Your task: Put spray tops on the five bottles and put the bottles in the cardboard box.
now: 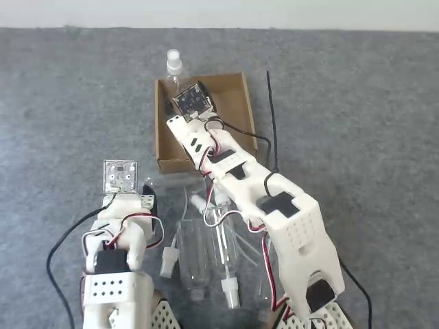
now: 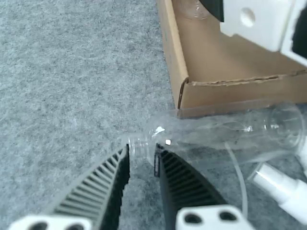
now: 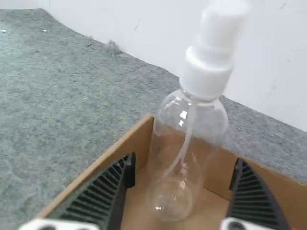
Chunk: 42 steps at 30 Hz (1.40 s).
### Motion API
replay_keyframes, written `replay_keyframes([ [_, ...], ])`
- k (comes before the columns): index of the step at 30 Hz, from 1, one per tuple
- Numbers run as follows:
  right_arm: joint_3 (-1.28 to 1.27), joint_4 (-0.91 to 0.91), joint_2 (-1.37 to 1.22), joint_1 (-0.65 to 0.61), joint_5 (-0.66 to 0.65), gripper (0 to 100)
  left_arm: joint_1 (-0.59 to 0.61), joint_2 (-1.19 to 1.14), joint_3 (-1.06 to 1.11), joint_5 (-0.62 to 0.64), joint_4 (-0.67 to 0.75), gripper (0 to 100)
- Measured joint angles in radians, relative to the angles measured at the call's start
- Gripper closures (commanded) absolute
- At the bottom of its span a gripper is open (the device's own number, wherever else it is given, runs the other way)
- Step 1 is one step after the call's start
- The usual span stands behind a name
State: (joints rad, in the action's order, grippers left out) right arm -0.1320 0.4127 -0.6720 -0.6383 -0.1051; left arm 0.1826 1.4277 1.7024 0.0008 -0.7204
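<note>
Right claw (image 3: 183, 166) open facing capped bottle (image 3: 191, 129), left claw (image 2: 141, 154) closed on uncapped bottle (image 2: 216, 132)

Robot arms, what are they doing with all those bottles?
It's a packing job. The right end effector, open, sits around a topped bottle standing upright in the cardboard box. The left end effector is at the neck of a topless bottle lying beside the box. More bottles lie between the arms.

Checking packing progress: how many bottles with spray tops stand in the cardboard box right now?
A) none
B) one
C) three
B: a single bottle with a white spray top stands upright in a corner of the cardboard box, with the right gripper open around it.
</note>
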Motion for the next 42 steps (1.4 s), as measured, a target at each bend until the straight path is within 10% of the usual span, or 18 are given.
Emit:
replay_keyframes([
  [17, -0.471, -0.040, 0.460, 0.023, 0.000, 78.5, 0.000, 0.000, 0.000, 0.000, 0.000, 92],
  [42, -0.586, -1.200, 1.234, 0.037, 0.163, 83.2, 0.000, 0.000, 0.000, 0.000, 0.000, 92],
])
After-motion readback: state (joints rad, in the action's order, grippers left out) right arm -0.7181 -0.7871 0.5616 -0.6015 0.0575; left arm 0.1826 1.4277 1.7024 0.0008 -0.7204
